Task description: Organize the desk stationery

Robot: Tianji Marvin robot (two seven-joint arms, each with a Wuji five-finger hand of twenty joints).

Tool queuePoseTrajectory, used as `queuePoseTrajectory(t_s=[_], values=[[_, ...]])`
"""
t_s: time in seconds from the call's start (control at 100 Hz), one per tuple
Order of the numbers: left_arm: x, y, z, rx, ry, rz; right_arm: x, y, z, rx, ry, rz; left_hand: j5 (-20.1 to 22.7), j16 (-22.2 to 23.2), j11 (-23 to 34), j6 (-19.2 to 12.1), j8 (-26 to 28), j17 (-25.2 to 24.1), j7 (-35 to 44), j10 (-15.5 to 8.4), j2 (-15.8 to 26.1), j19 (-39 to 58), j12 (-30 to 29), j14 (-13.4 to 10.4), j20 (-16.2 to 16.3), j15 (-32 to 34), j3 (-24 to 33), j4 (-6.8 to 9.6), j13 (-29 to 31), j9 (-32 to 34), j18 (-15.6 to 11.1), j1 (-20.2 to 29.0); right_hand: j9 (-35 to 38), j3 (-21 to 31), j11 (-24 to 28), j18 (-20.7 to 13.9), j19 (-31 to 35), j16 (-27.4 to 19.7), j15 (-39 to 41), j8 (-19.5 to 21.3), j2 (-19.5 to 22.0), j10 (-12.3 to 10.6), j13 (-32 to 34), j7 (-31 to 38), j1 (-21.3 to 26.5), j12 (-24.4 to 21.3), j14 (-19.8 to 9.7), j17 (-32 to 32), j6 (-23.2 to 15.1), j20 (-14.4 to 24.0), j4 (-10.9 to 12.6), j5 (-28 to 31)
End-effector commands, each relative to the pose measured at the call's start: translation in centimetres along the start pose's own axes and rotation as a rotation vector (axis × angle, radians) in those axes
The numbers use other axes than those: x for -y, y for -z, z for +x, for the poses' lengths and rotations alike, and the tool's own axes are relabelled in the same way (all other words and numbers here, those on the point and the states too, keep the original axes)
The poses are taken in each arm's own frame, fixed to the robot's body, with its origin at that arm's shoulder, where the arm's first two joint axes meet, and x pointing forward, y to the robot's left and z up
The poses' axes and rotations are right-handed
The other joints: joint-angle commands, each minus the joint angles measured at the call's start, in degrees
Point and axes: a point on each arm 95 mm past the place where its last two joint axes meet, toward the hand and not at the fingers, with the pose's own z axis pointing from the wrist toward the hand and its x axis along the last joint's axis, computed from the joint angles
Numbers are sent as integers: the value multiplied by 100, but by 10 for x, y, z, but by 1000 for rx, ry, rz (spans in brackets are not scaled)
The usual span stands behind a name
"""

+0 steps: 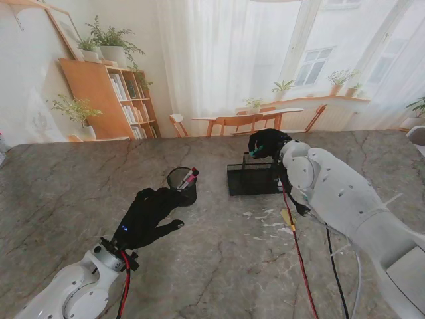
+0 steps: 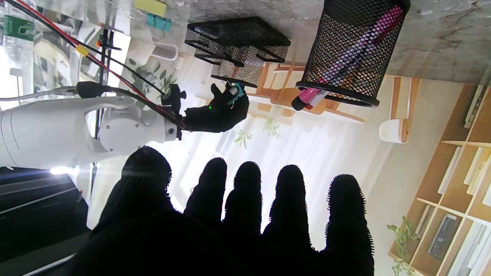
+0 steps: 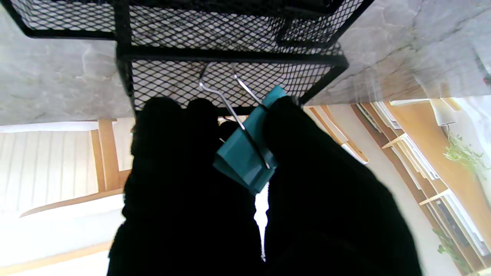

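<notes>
Stand view: right hand point(image 1: 267, 143) sits upper centre of frame, over the far rim of the black mesh tray point(image 1: 234, 188). A teal binder clip point(image 1: 253, 153) shows at its fingertips, pinched. Left hand point(image 1: 147, 214) lies lower left of centre, fingers loosely spread, holding nothing, just beside the round mesh pen cup point(image 1: 181, 178) that holds a pink marker point(image 1: 188, 179). Loose bits point(image 1: 287, 218) lie right of centre on the marble table point(image 1: 60, 193).

Left wrist view: five fingers point(image 2: 247, 184) apart, empty. Pen cup point(image 2: 352, 50) upper right, tray point(image 2: 238, 38) upper centre. More clips point(image 2: 158, 21) lie upper left.

Right wrist view: thumb and fingers point(image 3: 165, 126) closed on the clip point(image 3: 245, 153) at centre, its wire handles poking toward the tray's point(image 3: 230, 57) mesh wall.

Risk: the grip looks shallow, so the clip may slip early and land outside the tray. A wire handle could catch the mesh. Whether it is truly over the compartment, I cannot tell.
</notes>
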Motion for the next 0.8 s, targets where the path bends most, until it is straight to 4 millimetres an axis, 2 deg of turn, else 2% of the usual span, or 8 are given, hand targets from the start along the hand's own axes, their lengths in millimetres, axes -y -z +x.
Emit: queuePoseTrajectory(t_s=[0.0, 0.13, 0.36, 0.44, 0.53, 0.62, 0.68, 0.79], values=[[-2, 1, 2, -4, 10, -2, 3, 1, -2, 1, -4, 20, 90, 1, 4, -103, 65, -27, 59, -97, 408, -12, 57, -111, 113, 29, -122, -397, 132, 55, 20, 63, -30, 270, 285, -27, 175, -6, 243, 14, 248, -76, -163, 280, 215, 62, -3, -152, -370, -24, 532, -202], [-2, 1, 2, -4, 10, -1, 3, 1, -3, -12, 9, 26, 97, 2, 5, -104, 67, -21, 62, -96, 404, -11, 58, -120, 113, 31, -122, -397, 135, 60, 22, 59, -458, 493, 455, 315, 501, 35, 378, 100, 21, -48, -496, 9, -119, -75, -8, -627, -356, 304, 542, -331], [-2, 0, 2, -4, 11, -2, 5, 3, -5, -16, 23, 33, 100, 3, 5, -106, 68, -15, 63, -100, 418, -8, 58, -114, 116, 31, -121, -398, 136, 60, 25, 70, -817, 684, 617, 526, 630, 54, 508, 298, -123, -48, -772, -349, -444, -255, -20, -1017, -269, 685, 554, -373], [-2, 0, 2, -4, 12, -2, 6, 5, -5, -18, 28, 37, 102, 4, 5, -106, 69, -18, 64, -95, 421, -8, 59, -106, 116, 33, -123, -400, 139, 61, 23, 72, -928, 763, 689, 610, 644, 64, 551, 460, -133, -49, -854, -557, -592, -468, -26, -1137, -234, 895, 557, -375], [-3, 0, 2, -2, 13, -3, 7, 7, -6, -18, 28, 37, 100, 3, 8, -105, 69, -22, 63, -98, 432, -10, 60, -116, 115, 31, -118, -400, 136, 68, 24, 81, -1133, 756, 638, 752, 683, 88, 554, 535, -47, -22, -1068, -810, -819, -527, 30, -1419, -154, 1036, 640, -460], [-3, 0, 2, -1, 16, -5, 6, 11, -5, -19, 28, 33, 103, 5, 8, -111, 70, -18, 64, -98, 433, -9, 60, -115, 115, 36, -124, -401, 146, 67, 25, 80, -1321, 725, 570, 862, 678, 101, 542, 797, 91, 25, -1250, -1217, -1121, -565, 95, -1697, -81, 1260, 785, -503], [-3, 0, 2, -2, 17, -5, 5, 13, -4, -18, 22, 24, 100, 4, 6, -110, 69, -18, 63, -97, 432, -9, 60, -111, 115, 33, -125, -402, 139, 64, 20, 77, -1452, 642, 475, 974, 706, 124, 543, 964, 249, 77, -1382, -1531, -1436, -580, 189, -1886, -33, 1398, 1047, -556], [-3, 0, 2, -3, 17, -5, 0, 17, -2, -26, 25, 7, 104, 3, 6, -113, 70, -17, 64, -103, 439, -6, 60, -118, 117, 31, -122, -400, 136, 65, 24, 82, -1522, 330, 390, 1081, 780, 162, 576, 1152, 408, 145, -1446, -1736, -1772, -578, 328, -2020, 14, 1547, 1086, -590]])
